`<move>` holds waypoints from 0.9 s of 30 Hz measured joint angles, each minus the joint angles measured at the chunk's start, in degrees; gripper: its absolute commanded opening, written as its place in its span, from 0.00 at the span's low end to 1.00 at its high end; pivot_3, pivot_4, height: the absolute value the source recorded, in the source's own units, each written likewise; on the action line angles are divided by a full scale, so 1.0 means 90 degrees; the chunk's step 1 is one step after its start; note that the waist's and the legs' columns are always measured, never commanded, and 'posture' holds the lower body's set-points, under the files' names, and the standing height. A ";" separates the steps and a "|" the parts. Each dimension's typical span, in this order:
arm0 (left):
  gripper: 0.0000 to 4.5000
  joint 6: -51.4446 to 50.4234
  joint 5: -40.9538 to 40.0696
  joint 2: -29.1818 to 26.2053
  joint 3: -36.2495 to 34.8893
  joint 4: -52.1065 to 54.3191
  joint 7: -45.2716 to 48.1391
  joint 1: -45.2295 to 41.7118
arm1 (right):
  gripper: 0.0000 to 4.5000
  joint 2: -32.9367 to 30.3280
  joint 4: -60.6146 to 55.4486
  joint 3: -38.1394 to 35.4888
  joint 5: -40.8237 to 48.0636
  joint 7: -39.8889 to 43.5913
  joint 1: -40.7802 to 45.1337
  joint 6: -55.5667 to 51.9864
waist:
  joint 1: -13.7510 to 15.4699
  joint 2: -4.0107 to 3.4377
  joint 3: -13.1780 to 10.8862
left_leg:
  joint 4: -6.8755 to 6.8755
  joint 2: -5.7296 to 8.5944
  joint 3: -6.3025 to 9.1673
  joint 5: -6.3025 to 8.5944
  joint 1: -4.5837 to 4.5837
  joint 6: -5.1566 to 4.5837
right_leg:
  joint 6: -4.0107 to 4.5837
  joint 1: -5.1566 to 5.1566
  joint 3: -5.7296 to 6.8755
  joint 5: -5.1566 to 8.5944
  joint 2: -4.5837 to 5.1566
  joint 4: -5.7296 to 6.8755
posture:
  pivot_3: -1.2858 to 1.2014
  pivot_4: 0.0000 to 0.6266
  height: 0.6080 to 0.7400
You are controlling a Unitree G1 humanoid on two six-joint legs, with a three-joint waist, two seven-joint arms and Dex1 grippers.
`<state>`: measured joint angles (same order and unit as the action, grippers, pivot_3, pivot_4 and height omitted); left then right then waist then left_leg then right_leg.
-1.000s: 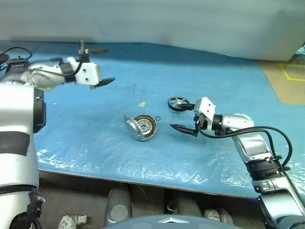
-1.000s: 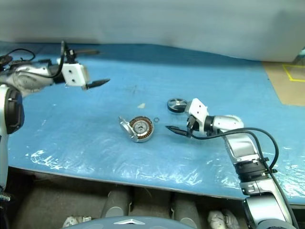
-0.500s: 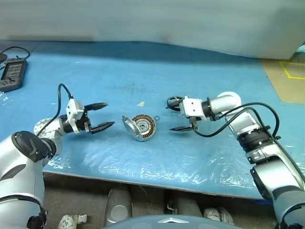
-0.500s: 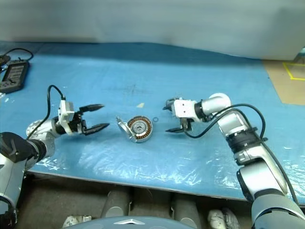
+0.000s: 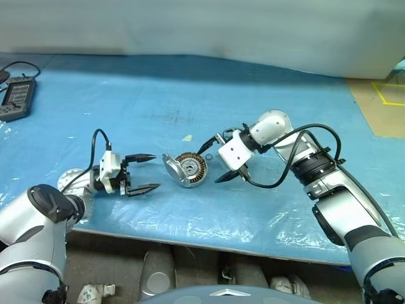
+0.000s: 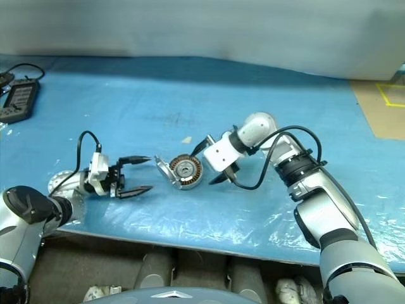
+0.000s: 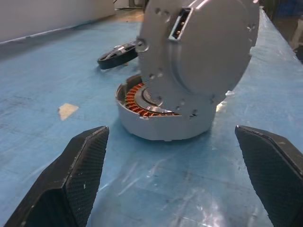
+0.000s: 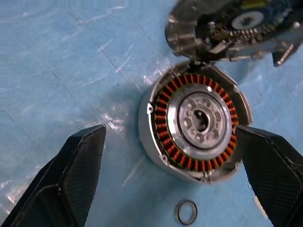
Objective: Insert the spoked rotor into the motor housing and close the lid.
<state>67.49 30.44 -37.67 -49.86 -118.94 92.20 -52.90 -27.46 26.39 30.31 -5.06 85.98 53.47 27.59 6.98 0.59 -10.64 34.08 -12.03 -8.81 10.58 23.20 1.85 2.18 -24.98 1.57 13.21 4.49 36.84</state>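
Spoked rotor sits on tabletop far-right of motor housing, lid flipped open. Right claw nearer rotor, wide open, empty; left claw same, left of housing.

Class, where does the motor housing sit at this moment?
In the left eye view, the motor housing sits mid-table on the blue sheet, between both arms, its lid raised.

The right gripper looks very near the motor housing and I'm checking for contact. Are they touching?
Apart. In the right wrist view, both fingers flank the motor housing with blue mat showing between; the right gripper is open.
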 measured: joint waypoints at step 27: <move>1.00 0.0449 0.0560 0.0204 -0.0454 0.0000 -0.0676 0.0247 | 0.60 0.1004 0.2171 0.0441 -0.0928 -0.0528 0.0644 0.1452 | -0.0051 -0.0001 0.0001 | 0.0000 -0.0011 -0.0001 0.0001 -0.0006 0.0001 | 0.0008 0.0001 -0.0002 0.0005 -0.0001 0.0004 | 0.52 0.24 1.00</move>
<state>71.53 35.49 -35.83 -53.95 -118.94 86.11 -50.68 -18.42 45.94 34.28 -13.41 81.23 59.27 40.66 6.52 0.58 -10.63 34.08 -12.13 -8.82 10.59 23.14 1.86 2.25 -24.98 1.55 13.25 4.48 36.87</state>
